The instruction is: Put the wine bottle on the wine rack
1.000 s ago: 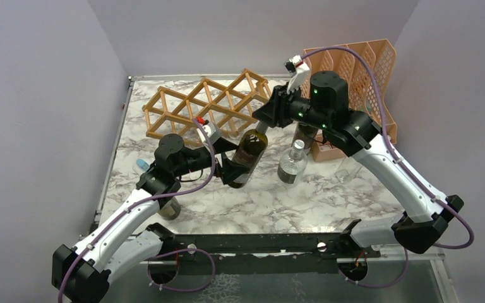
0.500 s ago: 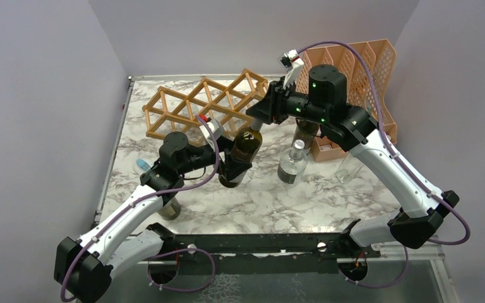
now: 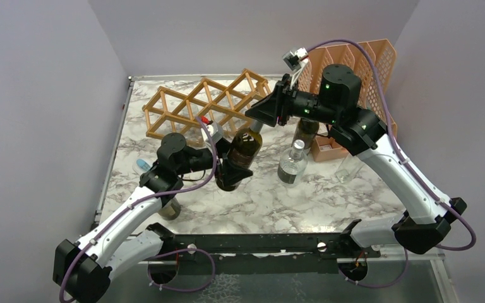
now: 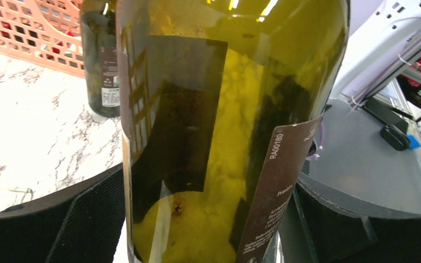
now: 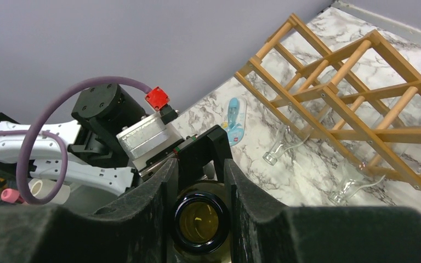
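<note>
Top external: tilted wine bottle (image 3: 245,146) has edged left toward the wine rack (image 3: 189,104), not yet in a cell, right gripper (image 3: 256,122) pinching the neck, left gripper (image 3: 227,173) jaws wide, apparently clamping the body.

Glossy olive glass wine bottle (image 4: 219,137), bare matt wooden wine rack (image 3: 205,104), smooth marble-patterned table (image 3: 328,196)
</note>
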Controlling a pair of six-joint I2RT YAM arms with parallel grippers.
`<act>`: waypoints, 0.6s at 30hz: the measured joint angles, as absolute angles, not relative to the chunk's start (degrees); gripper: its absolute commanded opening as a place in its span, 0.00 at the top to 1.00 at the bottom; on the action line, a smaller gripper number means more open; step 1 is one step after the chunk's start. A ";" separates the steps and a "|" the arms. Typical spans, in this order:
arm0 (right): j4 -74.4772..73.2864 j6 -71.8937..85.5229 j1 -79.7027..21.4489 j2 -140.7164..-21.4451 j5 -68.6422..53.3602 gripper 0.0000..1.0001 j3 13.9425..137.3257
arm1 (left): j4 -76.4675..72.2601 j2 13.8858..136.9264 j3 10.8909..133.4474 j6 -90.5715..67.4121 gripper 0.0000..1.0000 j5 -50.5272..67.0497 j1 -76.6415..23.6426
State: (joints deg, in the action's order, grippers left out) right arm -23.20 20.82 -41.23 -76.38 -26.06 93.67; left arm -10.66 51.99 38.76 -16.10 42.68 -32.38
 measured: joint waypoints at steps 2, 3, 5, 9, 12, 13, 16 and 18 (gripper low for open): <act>-22.90 20.84 -41.23 -76.27 -26.68 0.99 93.67 | -10.66 51.83 38.76 -16.27 0.17 43.99 -32.38; -22.70 20.88 -41.23 -76.25 -26.92 0.99 93.67 | -10.66 51.68 38.76 -16.25 0.22 44.47 -32.38; -22.33 20.95 -41.21 -76.12 -27.40 0.99 93.67 | -10.74 51.22 38.76 -16.08 0.34 45.10 -32.38; -21.96 21.50 -41.17 -75.70 -27.92 0.90 93.67 | -11.20 50.11 38.76 -14.39 0.82 45.60 -32.56; -21.96 21.41 -41.17 -75.18 -28.18 0.69 93.67 | -11.64 49.65 38.76 -13.08 1.00 44.91 -32.60; -22.00 21.28 -41.17 -75.05 -28.25 0.60 93.67 | -11.70 49.65 38.79 -12.58 1.00 44.42 -32.69; -21.93 21.67 -41.04 -73.97 -29.04 0.27 93.67 | -10.87 50.28 39.97 -8.19 1.00 41.69 -32.86; -22.02 20.99 -41.04 -72.84 -29.30 0.22 93.67 | -9.32 51.64 42.06 -5.87 1.00 39.62 -32.97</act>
State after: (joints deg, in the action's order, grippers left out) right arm -22.02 20.99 -41.04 -72.84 -29.30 93.67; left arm -9.32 51.64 42.06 -5.87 39.62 -32.97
